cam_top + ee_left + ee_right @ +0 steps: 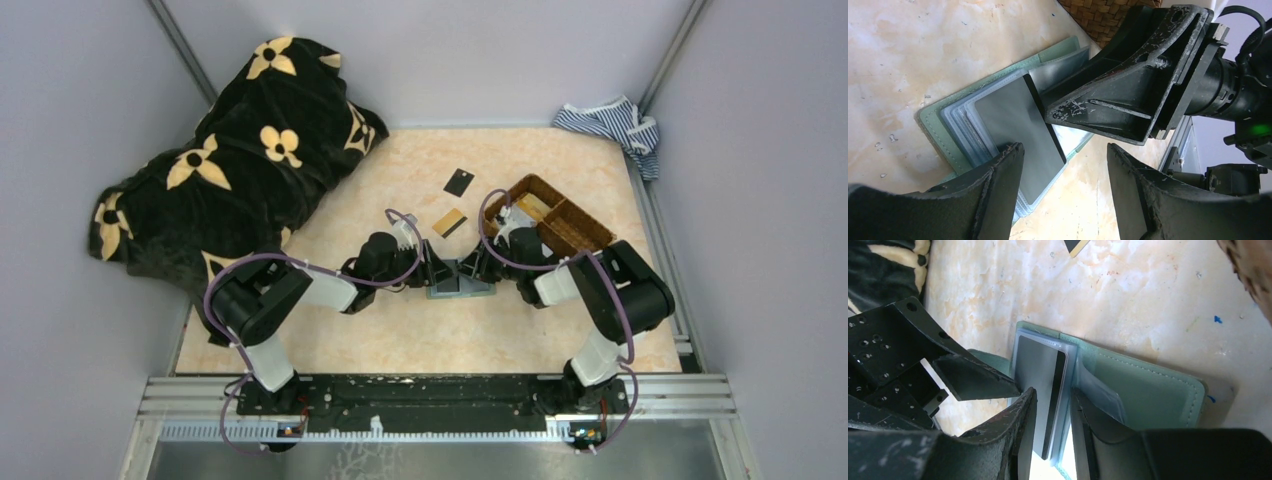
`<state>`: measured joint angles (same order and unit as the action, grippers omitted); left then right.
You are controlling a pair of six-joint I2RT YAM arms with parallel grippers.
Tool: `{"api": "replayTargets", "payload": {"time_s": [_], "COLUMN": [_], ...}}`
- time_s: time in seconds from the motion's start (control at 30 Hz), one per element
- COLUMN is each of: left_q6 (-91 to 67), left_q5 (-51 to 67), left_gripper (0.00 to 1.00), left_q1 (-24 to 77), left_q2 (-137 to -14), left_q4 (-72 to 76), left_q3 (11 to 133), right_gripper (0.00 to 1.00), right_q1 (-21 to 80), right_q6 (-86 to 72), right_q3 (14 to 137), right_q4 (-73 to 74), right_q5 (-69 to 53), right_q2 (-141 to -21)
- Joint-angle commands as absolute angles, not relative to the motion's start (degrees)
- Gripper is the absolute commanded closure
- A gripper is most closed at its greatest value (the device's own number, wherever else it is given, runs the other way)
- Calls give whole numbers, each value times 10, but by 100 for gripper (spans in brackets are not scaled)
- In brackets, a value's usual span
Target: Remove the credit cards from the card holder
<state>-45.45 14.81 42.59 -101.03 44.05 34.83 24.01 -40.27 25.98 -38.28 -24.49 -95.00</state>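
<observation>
- The card holder [461,284] lay open and flat on the counter [400,330], directly between the two arms' jaws.
- One grey credit card [1008,117] lay uppermost on the card holder's clear pocket stack. Whether it was fully out of its sleeve could not be told, and no further credit cards could be made out.
- The left jaws stood wide and held nothing. One fingertip [1005,165] sat over a corner of the pocket stack, apparently pinning the card holder down.
- The right jaws stood narrowly apart, astride one edge of the credit card, with a fingertip [1020,410] over its face. Whether the pads pinched it could not be told.
- Hazard, slip: a shallow bite on the thin, smooth edge could let the credit card drop back onto the card holder.
- Hazard, drag: if a clear sleeve were caught together with the credit card, the card holder could lift or slide, given the light pinning.
- Hazard, collision: both sets of jaws worked nearly touching over the card holder, so a sideways pull could strike the left fingers.
- Loose items beyond the card holder: a gold card [450,222], a black card [459,181] and a basket [570,228].
</observation>
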Motion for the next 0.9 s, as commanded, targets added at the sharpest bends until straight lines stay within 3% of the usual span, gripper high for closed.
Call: {"api": "replayTargets", "payload": {"time_s": [0.0, 0.87], "left_q6": [-448, -451], "left_q5": [148, 161], "left_gripper": [30, 31], "left_q1": [421, 404], "left_q2": [-1037, -1049], "left_q4": [390, 407], "left_q3": [334, 316], "right_gripper": [68, 75], "right_q1": [237, 237], "right_q6": [-406, -504], "right_q3": [257, 216], "right_q4": [-405, -647], "right_q5": [-276, -394], "right_q2": [-993, -1063]}}
